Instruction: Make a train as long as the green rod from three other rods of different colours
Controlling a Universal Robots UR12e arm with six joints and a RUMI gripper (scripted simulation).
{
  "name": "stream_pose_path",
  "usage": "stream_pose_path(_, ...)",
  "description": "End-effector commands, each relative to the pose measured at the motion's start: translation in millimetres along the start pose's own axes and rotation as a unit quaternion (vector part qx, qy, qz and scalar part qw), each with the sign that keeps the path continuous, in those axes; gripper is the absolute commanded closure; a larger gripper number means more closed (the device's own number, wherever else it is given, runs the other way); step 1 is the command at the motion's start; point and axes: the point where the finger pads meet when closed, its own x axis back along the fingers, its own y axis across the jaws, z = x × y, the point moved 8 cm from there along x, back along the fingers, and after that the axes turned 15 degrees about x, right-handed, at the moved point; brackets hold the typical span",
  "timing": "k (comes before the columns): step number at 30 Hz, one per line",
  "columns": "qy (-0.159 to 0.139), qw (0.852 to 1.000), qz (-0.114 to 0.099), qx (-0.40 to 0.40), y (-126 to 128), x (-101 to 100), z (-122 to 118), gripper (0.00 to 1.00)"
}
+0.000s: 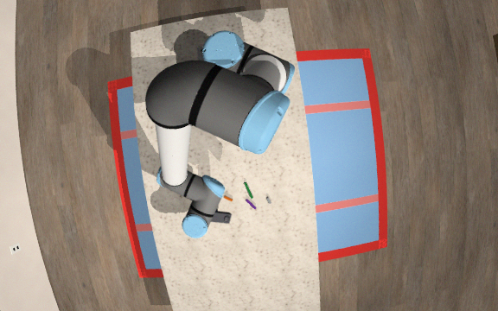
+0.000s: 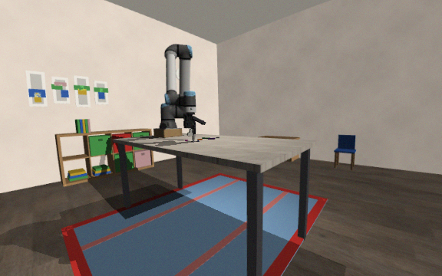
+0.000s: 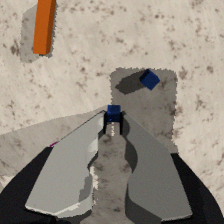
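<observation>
My gripper points down, low over the table, shut on a small blue rod at its fingertips. Whether that rod touches the table I cannot tell. A second blue rod lies just ahead and to the right in the wrist view, turned at an angle. An orange rod lies apart at the upper left of the wrist view. The green rod, a purple rod and a short grey rod lie apart, farther right. A bit of magenta shows beside the left finger, mostly hidden.
The arm covers part of the speckled table in the top view and hides what lies beneath it. The arm's base stands on a wooden block at the table's far end. The gripper's shadow falls around the blue rods.
</observation>
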Motion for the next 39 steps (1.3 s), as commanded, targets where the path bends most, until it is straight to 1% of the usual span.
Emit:
stream_pose_path(1,0.0,1.0,-0.001,0.0,1,1,0,1.0)
stream_pose_path(7,0.0,1.0,-0.001,0.0,1,2,0,1.0)
stream_pose_path(10,0.0,1.0,-0.001,0.0,0,10,0,1.0)
stream_pose_path(13,0.0,1.0,-0.001,0.0,0,26,0,1.0)
stream_pose_path(20,0.0,1.0,-0.001,0.0,0,78,0,1.0)
stream_pose_path(22,0.0,1.0,-0.001,0.0,0,78,0,1.0)
stream_pose_path(26,0.0,1.0,-0.001,0.0,0,97,0,1.0)
stream_pose_path(29,0.0,1.0,-0.001,0.0,0,101,0,1.0)
stream_pose_path(39,0.0,1.0,-0.001,0.0,0,101,0,1.0)
